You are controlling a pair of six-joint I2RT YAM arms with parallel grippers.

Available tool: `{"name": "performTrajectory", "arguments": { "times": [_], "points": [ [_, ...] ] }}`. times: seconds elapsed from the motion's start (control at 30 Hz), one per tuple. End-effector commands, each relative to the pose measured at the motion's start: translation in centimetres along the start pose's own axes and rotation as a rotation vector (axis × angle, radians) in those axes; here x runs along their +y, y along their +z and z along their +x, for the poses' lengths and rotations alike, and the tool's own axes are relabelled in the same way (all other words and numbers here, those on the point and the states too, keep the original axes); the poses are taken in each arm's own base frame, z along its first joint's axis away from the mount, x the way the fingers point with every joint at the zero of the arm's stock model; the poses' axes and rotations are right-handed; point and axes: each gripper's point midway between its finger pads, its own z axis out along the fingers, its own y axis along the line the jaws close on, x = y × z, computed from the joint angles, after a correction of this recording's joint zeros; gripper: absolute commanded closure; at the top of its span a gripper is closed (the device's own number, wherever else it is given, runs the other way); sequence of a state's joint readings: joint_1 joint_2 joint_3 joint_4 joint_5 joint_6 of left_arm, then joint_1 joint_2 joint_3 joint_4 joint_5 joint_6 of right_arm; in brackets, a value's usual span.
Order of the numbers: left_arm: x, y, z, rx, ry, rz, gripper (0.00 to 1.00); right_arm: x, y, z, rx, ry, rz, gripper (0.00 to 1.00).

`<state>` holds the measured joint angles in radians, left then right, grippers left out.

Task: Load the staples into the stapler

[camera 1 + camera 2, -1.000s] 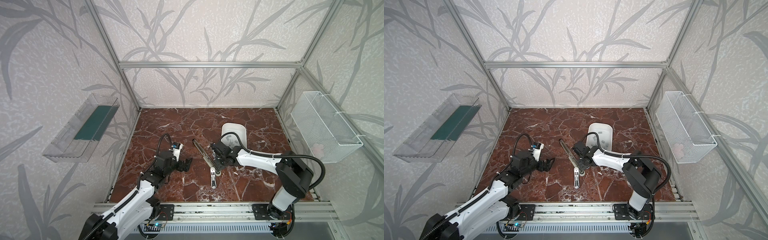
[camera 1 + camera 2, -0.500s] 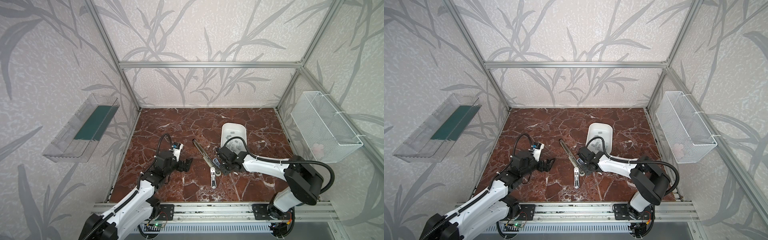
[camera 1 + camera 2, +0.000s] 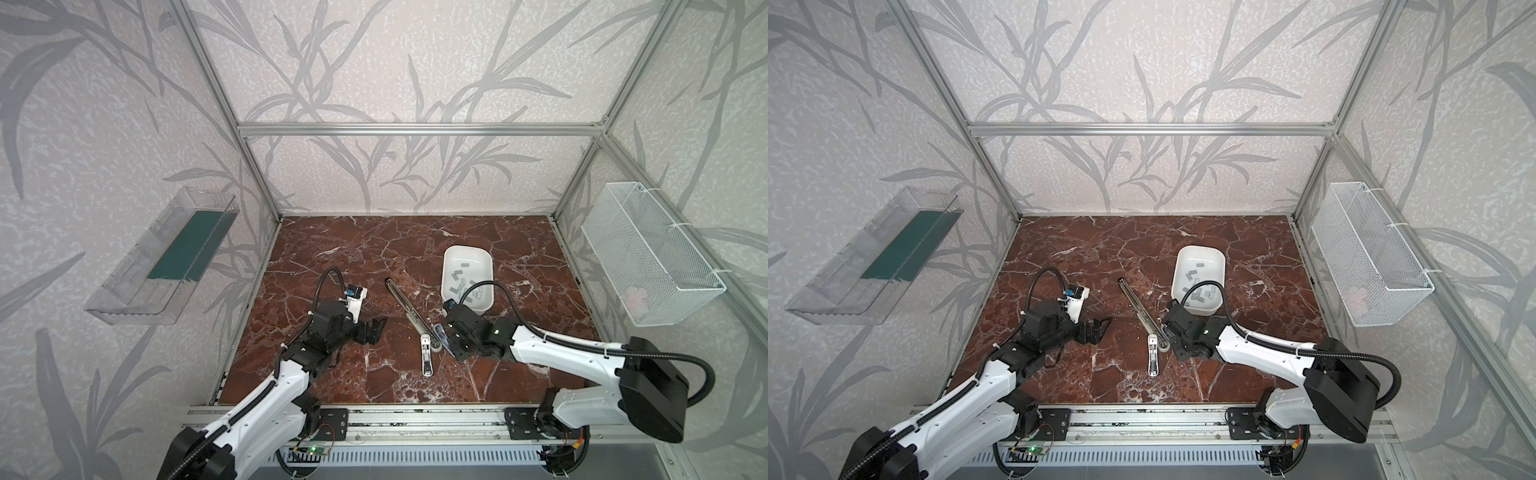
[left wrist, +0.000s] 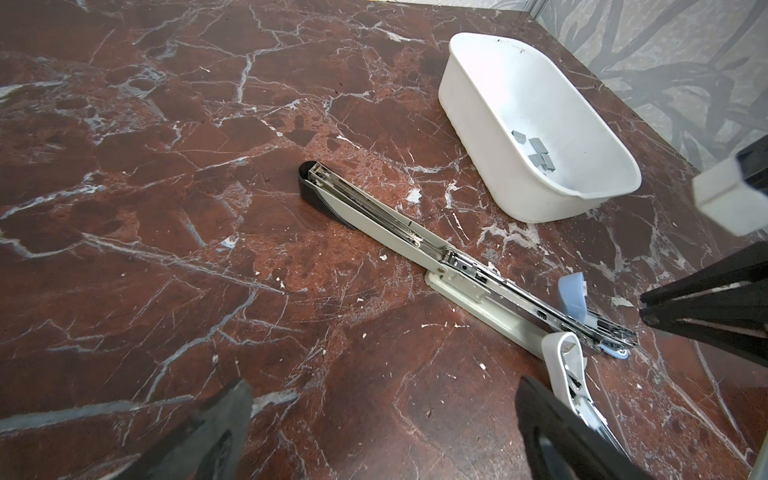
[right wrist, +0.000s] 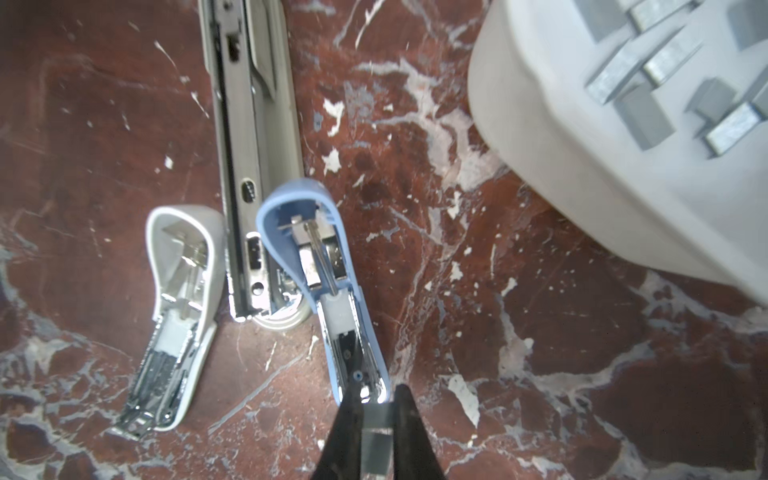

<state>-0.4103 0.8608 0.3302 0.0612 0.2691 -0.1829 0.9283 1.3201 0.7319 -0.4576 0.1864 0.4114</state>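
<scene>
Three staplers lie open mid-table: a long grey stapler, a small white stapler and a small blue stapler. Several staples lie in a white tub. My right gripper is shut on one grey staple strip, low by the front end of the blue stapler's open metal channel. My left gripper is open and holds nothing, above bare table to the left of the staplers.
A clear plastic bin hangs on the left wall and a white wire basket on the right wall. The tub stands just behind my right wrist. An aluminium rail runs along the front edge.
My right gripper has moved from over the staplers toward the front and right, to the blue stapler's front end, still carrying the strip. The left arm has not moved.
</scene>
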Motion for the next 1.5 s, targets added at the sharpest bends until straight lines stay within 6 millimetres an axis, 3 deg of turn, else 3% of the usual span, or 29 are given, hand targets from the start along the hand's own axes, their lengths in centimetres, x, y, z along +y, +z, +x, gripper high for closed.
{"name": "performTrajectory", "arguments": {
  "times": [0.0, 0.27, 0.53, 1.0, 1.07, 1.13, 1.23, 1.37, 1.47],
  "points": [
    [-0.3, -0.2, -1.0, -0.031, 0.006, 0.014, 0.01, -0.2, -0.7, -0.7, -0.042, -0.035, 0.011, 0.91],
    [-0.1, -0.2, -0.9, -0.029, 0.007, 0.005, 0.01, 0.6, -0.4, -1.8, -0.069, -0.137, -0.016, 0.91],
    [0.0, -0.2, -0.9, -0.029, 0.006, -0.002, 0.01, 1.5, 1.5, -1.6, -0.030, -0.168, -0.032, 0.92],
    [0.1, -0.2, -0.8, -0.027, 0.007, -0.012, 0.01, 1.3, 1.4, -1.9, -0.043, -0.159, -0.021, 0.91],
    [0.2, -0.2, -0.9, -0.030, 0.007, -0.015, 0.01, 0.6, 0.3, -3.5, -0.074, -0.131, 0.009, 0.91],
    [0.3, -0.3, -0.9, -0.033, 0.009, -0.022, 0.01, -0.1, -1.9, -6.4, -0.139, -0.098, 0.032, 0.90],
    [0.6, -0.4, -1.0, -0.043, 0.010, -0.041, 0.01, -2.8, -3.6, -10.4, -0.253, -0.005, 0.072, 0.86],
    [0.9, -0.6, -1.5, -0.070, 0.014, -0.056, 0.01, -8.7, -2.8, -14.1, -0.243, 0.164, 0.146, 0.87],
    [0.9, -0.5, -1.6, -0.075, 0.021, -0.053, 0.01, -11.2, -0.6, -16.5, -0.202, 0.183, 0.224, 0.87]
  ]
}}
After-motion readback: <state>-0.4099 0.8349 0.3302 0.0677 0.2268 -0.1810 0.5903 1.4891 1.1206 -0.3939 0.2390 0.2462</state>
